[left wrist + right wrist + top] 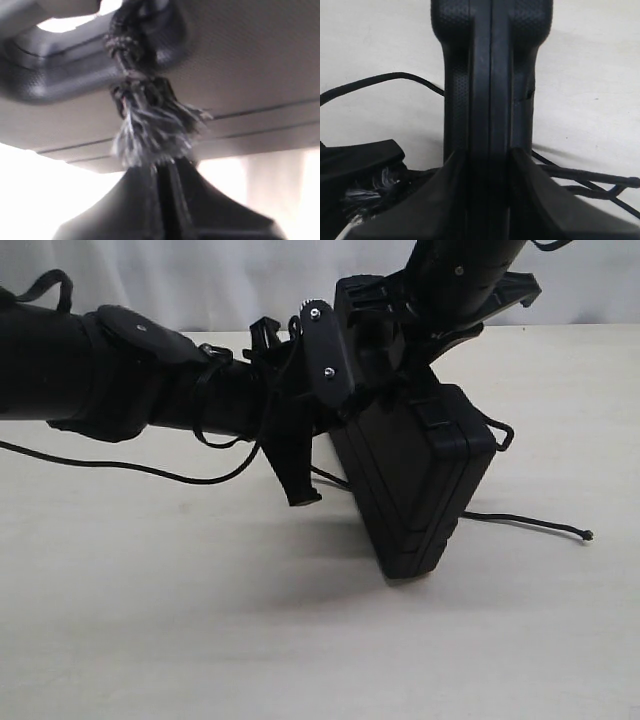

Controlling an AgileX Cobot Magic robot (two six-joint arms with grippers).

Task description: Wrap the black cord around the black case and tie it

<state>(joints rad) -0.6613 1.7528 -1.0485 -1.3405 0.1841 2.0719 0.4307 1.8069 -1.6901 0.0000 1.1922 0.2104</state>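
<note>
The black case (415,475) hangs tilted, its lower corner at or just above the table. My right gripper (490,160) comes down from above and is shut on the case's (490,75) edge. The black cord (150,468) trails over the table from the left, passes behind the case and ends at a small knotted tip (587,535) on the right. Its frayed grey knot (155,130) sits just past my left gripper (165,172), which is shut on the cord close to the case's handle slot (65,25). In the right wrist view the frayed knot (370,190) shows beside the case.
The left arm (130,380) reaches in from the left edge and the right arm (455,275) from the top, crowding together over the case. The pale tabletop (200,640) stretches out in front. A white curtain (200,280) closes off the back.
</note>
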